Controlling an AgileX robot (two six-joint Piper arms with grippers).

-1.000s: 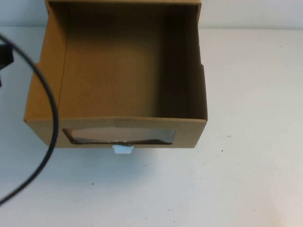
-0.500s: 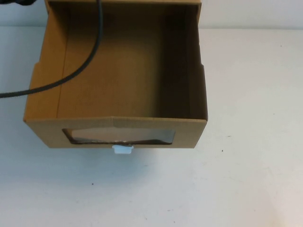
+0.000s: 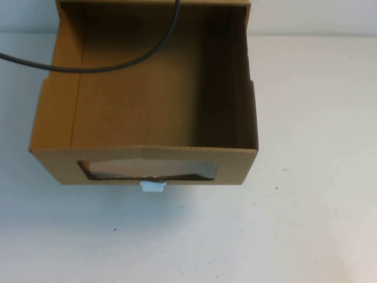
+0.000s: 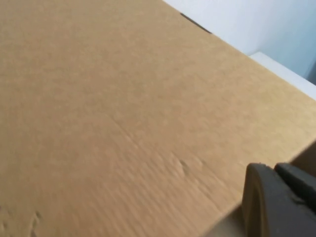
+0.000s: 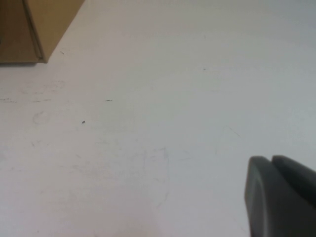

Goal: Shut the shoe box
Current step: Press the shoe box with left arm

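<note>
Cardboard filled part of the high view, where the shoe box (image 3: 147, 106) sat on the white table (image 3: 318, 147), a bit left of the middle, with its drawer pulled out toward the robot and its top open, so the bare brown floor inside could be seen. The front panel had a wide clear window (image 3: 150, 170), and a small white pull tab (image 3: 153, 187) stuck out just below it. A black cable (image 3: 118, 63) hung in a curve over the far left part of the open drawer. Neither arm showed in the high view. In the left wrist view, the left gripper (image 4: 279, 200) was very near a flat brown side of the shoe box (image 4: 123, 113), which filled almost the whole picture; two dark fingertips showed at the edge, closed together. In the right wrist view, the right gripper (image 5: 281, 195) hung over bare table (image 5: 158, 123), well apart from the shoe box (image 5: 34, 27), whose corner showed far off. Two dark fingertips showed there too, closed together.
</note>
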